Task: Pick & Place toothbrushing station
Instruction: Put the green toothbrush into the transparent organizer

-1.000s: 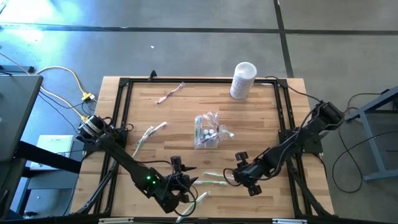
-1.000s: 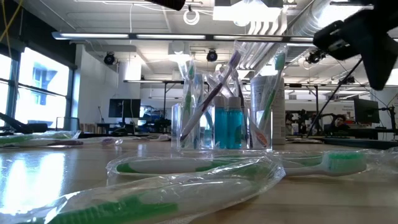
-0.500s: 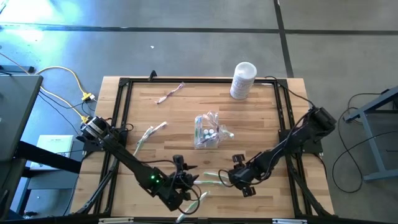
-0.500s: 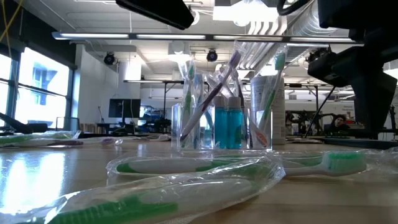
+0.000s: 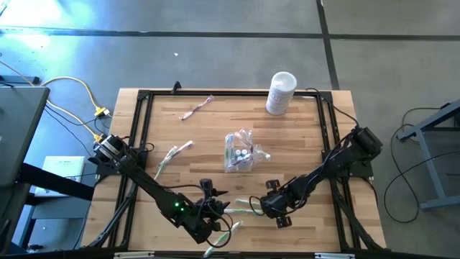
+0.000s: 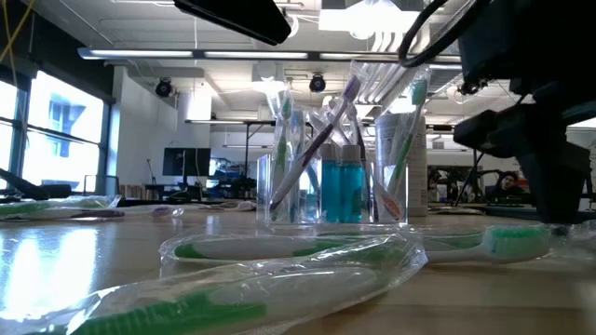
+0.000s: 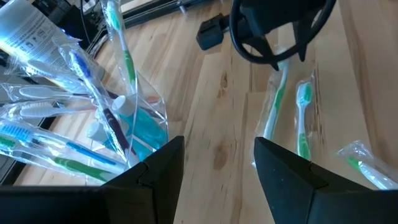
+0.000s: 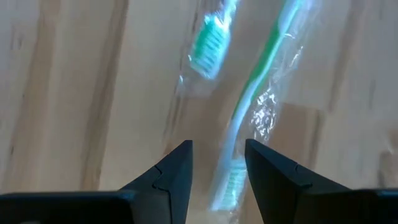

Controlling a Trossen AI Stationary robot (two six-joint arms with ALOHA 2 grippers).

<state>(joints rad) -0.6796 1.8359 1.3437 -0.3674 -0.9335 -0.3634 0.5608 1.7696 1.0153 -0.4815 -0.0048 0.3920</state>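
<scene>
Wrapped green toothbrush (image 8: pixel 252 93) lies lower centre; I see my right gripper (image 8: pixel 217 163) spread above it, empty.

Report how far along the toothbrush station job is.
Done: the clear cup already holds several toothbrushes and teal tubes. In hand: the right hand, open and empty, is over two wrapped green toothbrushes; the left hand is open and empty beside them. Left: those two, another near the front edge, a pale green one and a pink one.
</scene>
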